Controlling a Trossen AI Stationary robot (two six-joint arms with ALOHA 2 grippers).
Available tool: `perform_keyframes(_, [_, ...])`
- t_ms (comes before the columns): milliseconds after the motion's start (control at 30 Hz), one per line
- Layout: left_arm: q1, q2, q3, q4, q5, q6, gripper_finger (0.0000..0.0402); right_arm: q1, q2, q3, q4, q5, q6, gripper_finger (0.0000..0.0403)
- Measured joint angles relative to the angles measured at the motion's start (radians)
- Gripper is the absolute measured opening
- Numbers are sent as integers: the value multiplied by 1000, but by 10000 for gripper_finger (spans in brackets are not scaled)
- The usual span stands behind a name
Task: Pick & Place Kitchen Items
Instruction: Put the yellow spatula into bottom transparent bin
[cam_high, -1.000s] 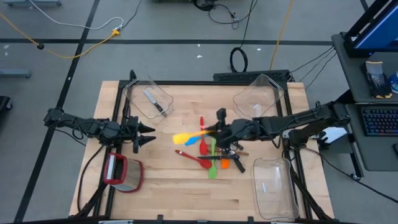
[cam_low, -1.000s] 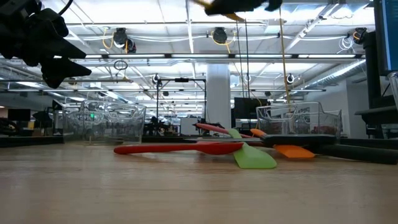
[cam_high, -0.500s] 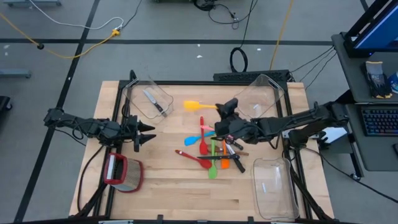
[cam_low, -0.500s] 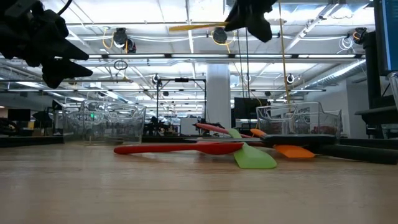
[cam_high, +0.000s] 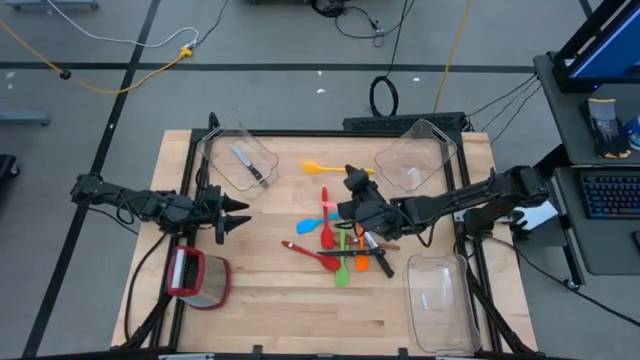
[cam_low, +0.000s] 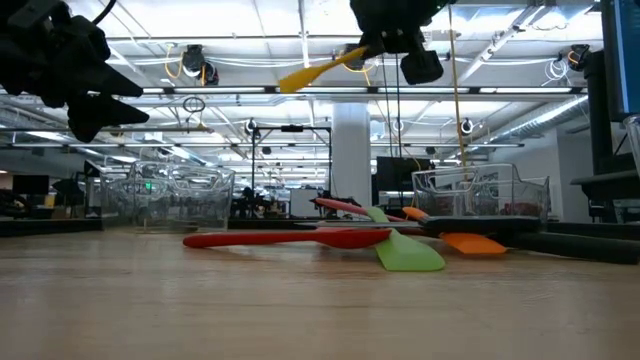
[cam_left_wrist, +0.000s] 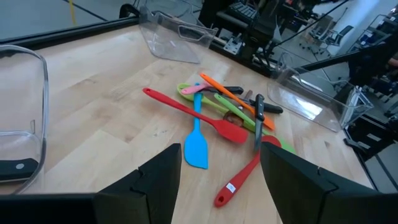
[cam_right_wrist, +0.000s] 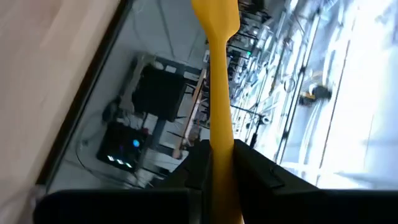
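My right gripper (cam_high: 352, 181) hangs high over the table's middle, shut on a yellow spatula (cam_high: 320, 167), which also shows in the low view (cam_low: 318, 69). Below it, a pile of kitchen items (cam_high: 342, 243) lies flat on the wood: red, orange, green, blue and pink utensils and black-handled knives. The left wrist view shows the same pile (cam_left_wrist: 219, 111). My left gripper (cam_high: 238, 214) waits open at the table's left, above the wood, with nothing between its fingers (cam_left_wrist: 160, 177). My right gripper pinches the yellow spatula's handle (cam_right_wrist: 221, 155) between its two fingers. The spatula sticks out ahead of the fingers, its blade (cam_right_wrist: 214, 14) farthest from them. It is lifted clear, high above the table, tilted with the blade end (cam_low: 292, 80) lower.
A clear bin (cam_high: 238, 160) at the far left holds a knife (cam_high: 247, 165). Another clear bin (cam_high: 415, 155) stands at the far right and a third (cam_high: 440, 300) at the near right. A red-rimmed grey container (cam_high: 198, 278) sits near left.
My right gripper has rolled and turned its wrist, staying shut on the yellow spatula. The spatula swung from beside the pile, pointing toward the table's left, over toward the far edge. In the low view it has gone from blade up to blade down.
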Motion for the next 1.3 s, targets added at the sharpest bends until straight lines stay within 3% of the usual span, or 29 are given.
perform_keyframes(200, [0,0,0,0,0,6,223,-2,-4,2,52,-12,-103,40])
perform_keyframes(633, [0,0,0,0,0,10,223,-3,-4,2,92,-17,-75,40])
perform_keyframes(833, [0,0,0,0,0,4,223,-3,-4,2,187,-31,124,40])
perform_keyframes(1200, [0,0,0,0,-23,10,223,-58,-4,2,359,192,573,40])
perform_keyframes(1300, [0,0,0,0,-44,11,223,-73,-5,2,403,200,691,40])
